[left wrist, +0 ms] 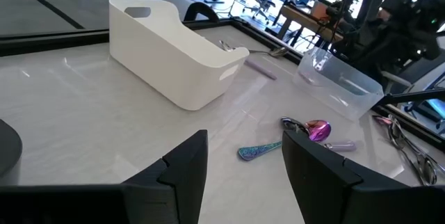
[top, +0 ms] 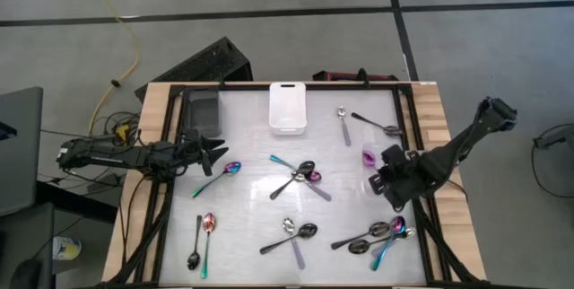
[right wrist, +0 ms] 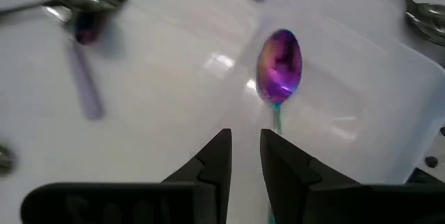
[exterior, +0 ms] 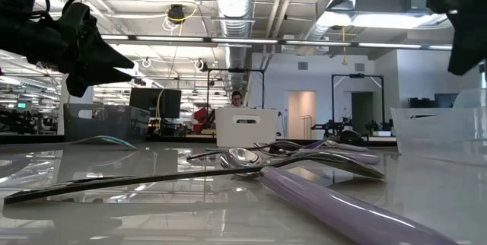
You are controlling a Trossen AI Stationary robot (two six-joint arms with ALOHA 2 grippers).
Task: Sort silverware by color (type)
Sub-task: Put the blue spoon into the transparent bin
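Observation:
Silver, black and rainbow spoons lie scattered on the white table: one group in the middle (top: pixel 300 178), one near the right front (top: pixel 377 235), a pair at the left front (top: pixel 201 240). One rainbow spoon (right wrist: pixel 279 64) lies flat in a clear bin (right wrist: pixel 348 120) at the right. My right gripper (right wrist: pixel 245 156) hangs above its teal handle, pointing steeply down, fingers a narrow gap apart with nothing between them. My left gripper (top: pixel 215 153) waits open at the table's left side, above a rainbow spoon (top: pixel 220 177).
A white bin (top: pixel 288 108) stands at the far middle and a dark bin (top: pixel 202 109) at the far left. A silver spoon (top: pixel 344 125) and a black spoon (top: pixel 377 125) lie at the far right. A black frame (top: pixel 408 127) edges the table.

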